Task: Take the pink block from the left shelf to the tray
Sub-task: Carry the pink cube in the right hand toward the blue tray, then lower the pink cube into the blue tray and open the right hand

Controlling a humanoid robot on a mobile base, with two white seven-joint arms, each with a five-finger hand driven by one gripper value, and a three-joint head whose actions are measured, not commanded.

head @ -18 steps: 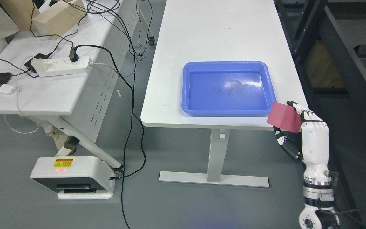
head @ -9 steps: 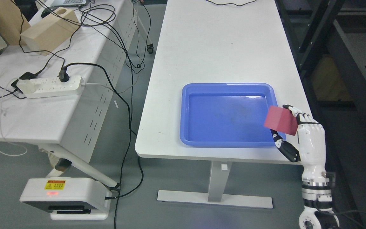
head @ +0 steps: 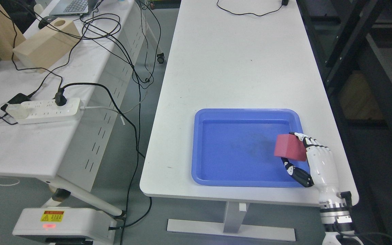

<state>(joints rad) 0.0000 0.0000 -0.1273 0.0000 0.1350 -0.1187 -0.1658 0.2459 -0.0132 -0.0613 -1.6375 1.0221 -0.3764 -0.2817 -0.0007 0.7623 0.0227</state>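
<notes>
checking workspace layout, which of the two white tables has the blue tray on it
The right-hand white table, which carries the blue tray near its front edge. The left table holds a power strip, cables and a wooden block instead.

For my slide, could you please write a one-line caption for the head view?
Right hand holds the pink block over the blue tray on the white table.
</notes>
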